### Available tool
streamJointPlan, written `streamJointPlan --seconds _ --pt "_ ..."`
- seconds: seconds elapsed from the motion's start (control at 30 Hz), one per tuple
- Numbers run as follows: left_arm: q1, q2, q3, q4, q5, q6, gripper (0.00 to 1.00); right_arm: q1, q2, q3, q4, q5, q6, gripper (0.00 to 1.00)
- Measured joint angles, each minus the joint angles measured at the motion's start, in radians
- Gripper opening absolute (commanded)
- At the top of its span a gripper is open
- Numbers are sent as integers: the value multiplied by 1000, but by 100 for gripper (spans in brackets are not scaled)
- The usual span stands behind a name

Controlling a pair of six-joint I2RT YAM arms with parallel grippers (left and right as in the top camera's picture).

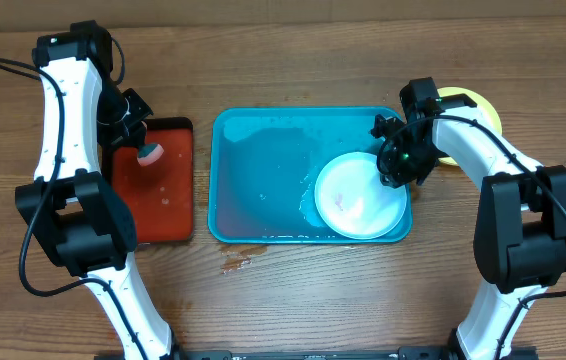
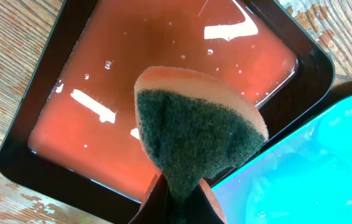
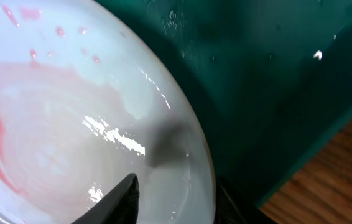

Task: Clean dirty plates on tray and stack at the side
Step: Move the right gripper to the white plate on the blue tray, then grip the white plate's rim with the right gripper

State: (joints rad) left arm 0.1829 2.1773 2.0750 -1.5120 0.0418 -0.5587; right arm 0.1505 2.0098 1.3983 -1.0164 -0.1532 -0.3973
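The pale plate [image 1: 358, 195] sits in the right end of the blue tray [image 1: 253, 160] with pink smears on it, so it's not clean yet. My right gripper [image 1: 395, 165] straddles its rim, can't tell if it's clamped. One yellow plate [image 1: 473, 103] is already outside, on the table under that arm. My left gripper [image 1: 138, 135] pinches the sponge [image 1: 149, 153] over the red tray [image 1: 163, 215]. Can't see a third plate.

1. A pale plate [image 3: 70, 124] fills the left of the frame, its white centre streaked with pink-red smears and wet glints.
2. The right hand [image 3: 176, 198] straddles the plate's rim at the bottom edge, with one dark finger inside and one outside. It is still closing on the rim, though blur hides the contact.
3. Behind the plate lies the dark teal tray [image 3: 275, 74], dotted with droplets.
4. The wooden counter [image 3: 341, 186] shows at the lower right.
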Motion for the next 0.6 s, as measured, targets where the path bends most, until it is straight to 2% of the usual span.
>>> streamJointPlan --seconds 0.13,0.3,0.43,0.53,0.6 --pt "0 0 0 0 0 0 4 0 0 0 -26 4 39 39" --pt "-6 0 0 0 0 0 4 0 0 0 -47 4 113 31" --pt "-7 0 0 0 0 0 4 0 0 0 -48 2 157 20" --pt "-12 0 0 0 0 0 4 0 0 0 -40 -11 180 6" --pt "-18 0 0 1 0 2 4 0 0 0 -19 -24 215 4"
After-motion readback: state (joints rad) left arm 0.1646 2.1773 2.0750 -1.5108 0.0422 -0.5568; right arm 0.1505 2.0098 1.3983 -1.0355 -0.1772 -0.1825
